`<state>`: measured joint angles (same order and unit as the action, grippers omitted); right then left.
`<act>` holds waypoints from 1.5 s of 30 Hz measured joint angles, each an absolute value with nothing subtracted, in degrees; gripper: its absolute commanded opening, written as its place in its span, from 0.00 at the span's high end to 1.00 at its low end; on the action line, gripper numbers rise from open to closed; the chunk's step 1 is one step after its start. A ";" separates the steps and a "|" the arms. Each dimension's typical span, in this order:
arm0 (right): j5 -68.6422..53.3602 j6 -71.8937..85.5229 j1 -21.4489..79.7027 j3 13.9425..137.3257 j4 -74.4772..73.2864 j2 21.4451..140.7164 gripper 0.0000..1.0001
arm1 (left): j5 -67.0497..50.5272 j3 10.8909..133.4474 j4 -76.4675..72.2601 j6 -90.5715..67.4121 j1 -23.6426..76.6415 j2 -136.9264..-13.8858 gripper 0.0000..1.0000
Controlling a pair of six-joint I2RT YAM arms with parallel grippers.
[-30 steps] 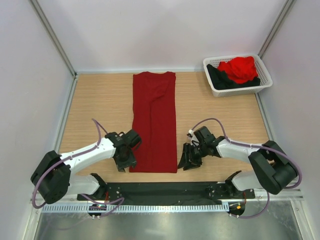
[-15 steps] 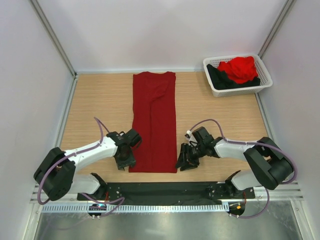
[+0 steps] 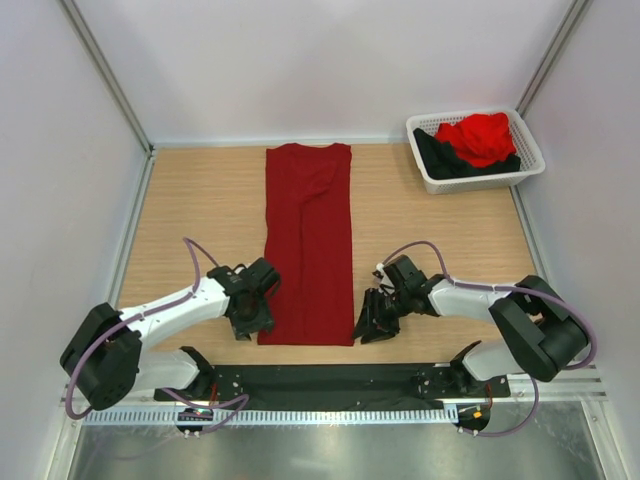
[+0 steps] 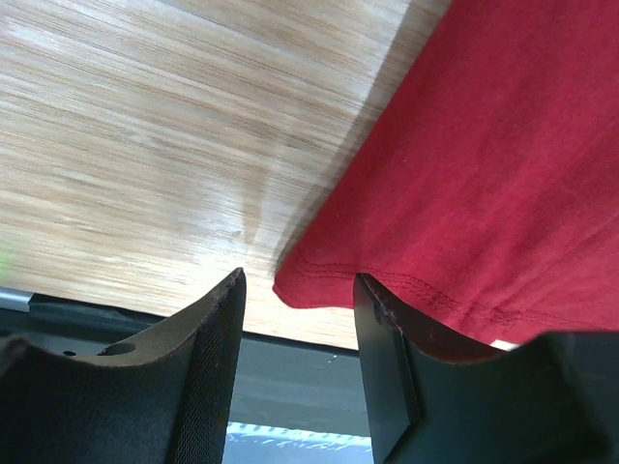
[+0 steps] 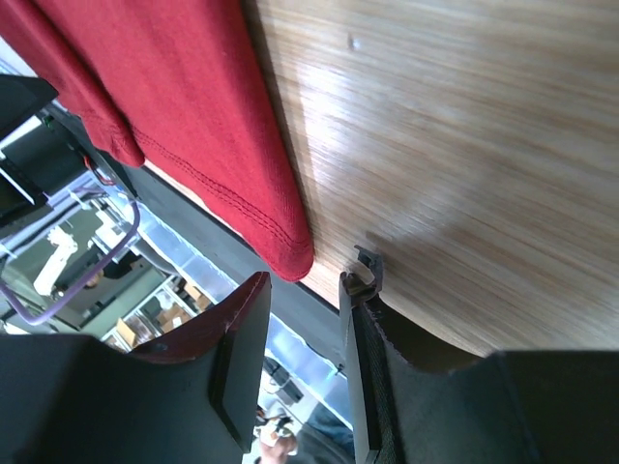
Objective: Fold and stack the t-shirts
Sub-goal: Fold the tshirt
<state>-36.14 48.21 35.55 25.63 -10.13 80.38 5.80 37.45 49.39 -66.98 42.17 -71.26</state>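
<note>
A dark crimson t-shirt [image 3: 309, 240] lies folded into a long narrow strip down the middle of the table. My left gripper [image 3: 250, 326] is open at its near left corner [image 4: 300, 285], one finger over the hem, the corner between the jaws. My right gripper [image 3: 370, 328] is open at the near right corner [image 5: 290, 259], which lies just off the gap. Neither holds cloth. A brighter red t-shirt [image 3: 480, 137] and a black one [image 3: 440, 160] lie crumpled in the basket.
The white latticed basket [image 3: 432, 184] stands at the back right corner. The black mounting rail [image 3: 320, 380] runs along the near table edge just in front of both grippers. Grey walls close in the table on three sides.
Both grippers shifted slightly at the shirt's near corners, the left a little nearer and left. The shirt has not moved.
</note>
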 measured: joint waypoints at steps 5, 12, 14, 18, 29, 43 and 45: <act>-35.99 51.05 35.83 26.17 -10.26 81.45 0.57 | 5.72 36.62 48.90 -66.96 42.17 -71.46 0.47; -35.90 53.76 36.80 26.63 -9.61 82.54 0.57 | 5.02 34.74 47.72 -67.07 42.17 -71.50 0.52; -35.81 54.02 37.01 26.63 -9.45 82.65 0.57 | 4.51 34.37 46.94 -67.13 42.17 -71.53 0.58; -35.88 54.65 37.54 26.63 -8.71 83.09 0.57 | 3.64 34.54 45.87 -67.09 41.98 -72.36 0.65; -35.70 55.96 38.41 26.41 -7.11 83.79 0.69 | 2.26 35.31 44.12 -66.87 41.98 -73.63 0.92; -31.00 56.16 39.92 24.95 -7.81 80.68 0.99 | 0.10 31.00 42.50 -69.14 42.11 -67.42 1.00; -29.45 56.14 40.14 24.49 -9.04 78.87 0.99 | -0.36 30.59 43.00 -69.71 42.39 -66.70 0.99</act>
<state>-29.45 56.14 40.14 24.49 -9.04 78.87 -0.36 30.59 43.00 -69.71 42.39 -66.70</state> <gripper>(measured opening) 0.035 0.039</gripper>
